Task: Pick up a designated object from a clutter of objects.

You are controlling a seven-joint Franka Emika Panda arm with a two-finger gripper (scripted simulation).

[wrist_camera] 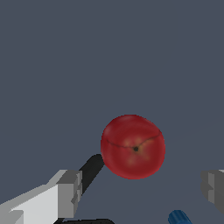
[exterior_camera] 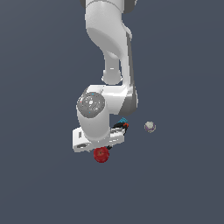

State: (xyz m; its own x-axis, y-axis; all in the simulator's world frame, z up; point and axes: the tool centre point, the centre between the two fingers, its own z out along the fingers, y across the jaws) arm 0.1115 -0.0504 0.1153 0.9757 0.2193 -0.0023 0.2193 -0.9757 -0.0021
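Observation:
The bright red apple (wrist_camera: 133, 147) with a small stem dimple lies on the dark grey floor; in the exterior view it (exterior_camera: 101, 154) shows just under the white hand. My gripper (wrist_camera: 140, 188) hangs over it with its two grey fingertips (wrist_camera: 70, 187) spread wide, one to each side, clear of the apple and holding nothing. The black clamp (exterior_camera: 120, 126) with orange and teal tips is half hidden behind the hand. The whitish ball (exterior_camera: 150, 127) lies to the exterior view's right. The maroon ball is out of view.
A black clamp handle (wrist_camera: 91, 170) runs beside the apple, and a small blue piece (wrist_camera: 178, 217) lies near one fingertip. The arm's white links (exterior_camera: 111, 48) rise above the hand.

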